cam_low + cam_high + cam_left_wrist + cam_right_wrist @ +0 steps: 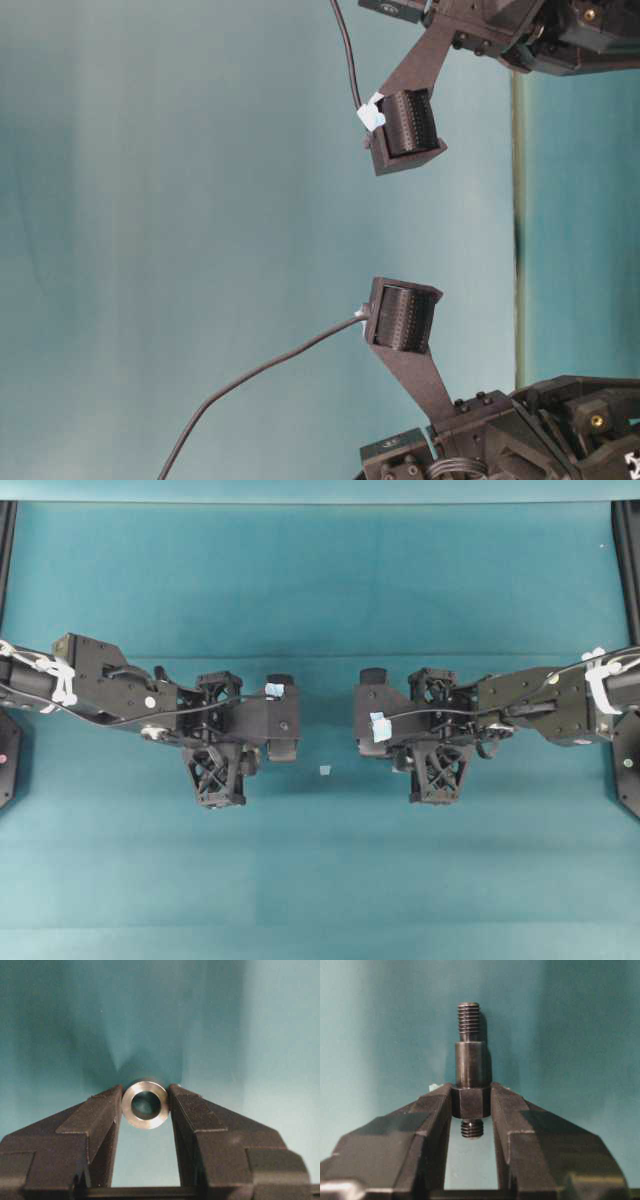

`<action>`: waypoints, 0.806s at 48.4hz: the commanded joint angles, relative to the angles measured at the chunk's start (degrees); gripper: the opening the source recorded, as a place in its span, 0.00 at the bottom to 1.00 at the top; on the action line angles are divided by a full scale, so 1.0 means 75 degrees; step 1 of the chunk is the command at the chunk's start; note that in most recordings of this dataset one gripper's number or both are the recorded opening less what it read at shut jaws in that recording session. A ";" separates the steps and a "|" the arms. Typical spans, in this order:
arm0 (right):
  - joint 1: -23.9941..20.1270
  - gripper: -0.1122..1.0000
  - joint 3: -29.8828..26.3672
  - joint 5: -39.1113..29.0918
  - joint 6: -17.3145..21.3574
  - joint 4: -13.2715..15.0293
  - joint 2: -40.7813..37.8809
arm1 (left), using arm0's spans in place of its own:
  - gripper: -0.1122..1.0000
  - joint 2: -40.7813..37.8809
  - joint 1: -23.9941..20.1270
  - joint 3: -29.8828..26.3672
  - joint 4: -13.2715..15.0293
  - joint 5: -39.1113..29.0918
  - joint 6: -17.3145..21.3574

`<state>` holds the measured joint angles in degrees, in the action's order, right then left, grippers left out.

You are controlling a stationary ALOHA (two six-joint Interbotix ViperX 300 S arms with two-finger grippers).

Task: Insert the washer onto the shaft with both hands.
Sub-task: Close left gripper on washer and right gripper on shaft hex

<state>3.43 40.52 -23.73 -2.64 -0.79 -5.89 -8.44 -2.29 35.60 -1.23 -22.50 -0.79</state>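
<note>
Two black arms reach in from either side over a teal table (320, 880), wrists facing each other across a gap at the middle.

Left gripper (145, 1105): fingers clamped on the washer (145, 1105). The silvery ring sits pinched between the two fingertips, one pad on each side of its rim, with its bore facing the wrist camera and the teal surface visible through the hole.

Right gripper (471, 1102): fingers clamped on the shaft (470, 1065). The dark stepped cylinder is held by its widest, flat-sided collar. A smooth barrel and then a narrower threaded end point away from the wrist camera; a short threaded stub pokes out on the near side between the fingers.

Overhead, the left gripper (283, 717) and right gripper (372, 712) are level with each other and apart; neither part can be made out in that view. A small pale tape square (324, 770) lies on the table just below the gap. Blue tape tabs and white cable ties mark both arms.

Writing: no legible brand or label on the parts or fingers.
</note>
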 commanded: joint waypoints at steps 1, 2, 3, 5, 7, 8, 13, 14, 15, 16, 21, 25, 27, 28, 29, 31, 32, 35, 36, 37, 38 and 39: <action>0.0094 0.10 0.0035 -0.0070 -0.0070 0.0023 -0.0047 | 0.44 0.0035 -0.0012 -0.0035 -0.0035 0.0012 0.0012; 0.0094 0.10 0.0035 -0.0070 -0.0070 0.0012 -0.0047 | 0.44 0.0035 -0.0012 -0.0035 -0.0012 0.0012 0.0012; 0.0094 0.10 0.0035 -0.0070 -0.0070 0.0023 -0.0047 | 0.44 0.0035 -0.0023 -0.0035 -0.0035 0.0023 0.0012; 0.0094 0.10 0.0035 -0.0070 -0.0070 0.0023 -0.0035 | 0.44 0.0035 -0.0012 -0.0035 -0.0012 0.0012 0.0012; 0.0094 0.10 0.0035 -0.0070 -0.0059 0.0012 -0.0047 | 0.44 0.0035 -0.0012 -0.0023 -0.0035 0.0023 0.0023; 0.0094 0.10 0.0035 -0.0070 -0.0070 0.0023 -0.0047 | 0.44 0.0035 -0.0012 -0.0035 -0.0012 0.0012 0.0023; 0.0094 0.10 0.0035 -0.0059 -0.0070 0.0023 -0.0047 | 0.44 0.0035 -0.0012 -0.0023 -0.0035 0.0012 0.0023; 0.0094 0.10 0.0035 -0.0070 -0.0070 0.0023 -0.0047 | 0.44 0.0035 -0.0012 -0.0035 -0.0035 0.0012 0.0023; 0.0094 0.10 0.0035 -0.0059 -0.0070 0.0023 -0.0035 | 0.44 0.0035 -0.0012 -0.0035 -0.0035 0.0012 0.0023; 0.0094 0.10 0.0023 -0.0070 -0.0070 0.0012 -0.0047 | 0.44 0.0035 -0.0012 -0.0035 -0.0012 0.0012 0.0012; 0.0094 0.10 0.0035 -0.0070 -0.0070 0.0012 -0.0047 | 0.44 0.0035 -0.0012 -0.0035 -0.0035 0.0000 0.0012; 0.0094 0.10 0.0035 -0.0059 -0.0070 0.0023 -0.0035 | 0.44 0.0035 -0.0012 -0.0059 -0.0012 -0.0012 0.0000; 0.0094 0.10 0.0023 -0.0070 -0.0070 0.0023 -0.0035 | 0.44 0.0070 -0.0012 -0.0070 -0.0012 -0.0012 -0.0023; 0.0094 0.10 0.0023 -0.0070 -0.0059 0.0023 -0.0023 | 0.44 0.0070 -0.0012 -0.0070 -0.0012 -0.0012 -0.0047; 0.0094 0.10 0.0023 -0.0070 -0.0059 0.0012 0.0000 | 0.44 0.0094 -0.0012 -0.0059 -0.0012 0.0012 -0.0059; 0.0094 0.10 0.0023 -0.0023 -0.0035 0.0023 0.0070 | 0.44 0.0199 -0.0012 -0.0059 -0.0012 0.0023 -0.0070; 0.0094 0.10 0.0023 -0.0012 -0.0035 0.0012 0.0105 | 0.44 0.0258 -0.0012 -0.0059 -0.0035 0.0047 -0.0070; 0.0094 0.10 0.0035 0.0070 -0.0035 0.0012 0.0211 | 0.44 0.0434 -0.0012 -0.0023 -0.0035 0.0199 -0.0059; 0.0094 0.10 0.0035 0.0117 -0.0047 0.0012 0.0234 | 0.43 0.0504 -0.0012 -0.0012 -0.0012 0.0270 -0.0059; 0.0094 0.10 0.0035 0.0152 -0.0059 0.0012 0.0270 | 0.44 0.0551 -0.0012 0.0000 -0.0012 0.0328 -0.0059; 0.0094 0.10 0.0047 0.0176 -0.0059 0.0012 0.0305 | 0.44 0.0598 -0.0012 0.0023 -0.0035 0.0398 -0.0059; 0.0094 0.10 0.0047 0.0199 -0.0059 0.0012 0.0340 | 0.44 0.0645 -0.0012 0.0035 -0.0012 0.0457 -0.0059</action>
<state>3.69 41.13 -23.20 -2.55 -0.79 -4.83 -6.06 -2.46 36.04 -1.23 -20.74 -1.32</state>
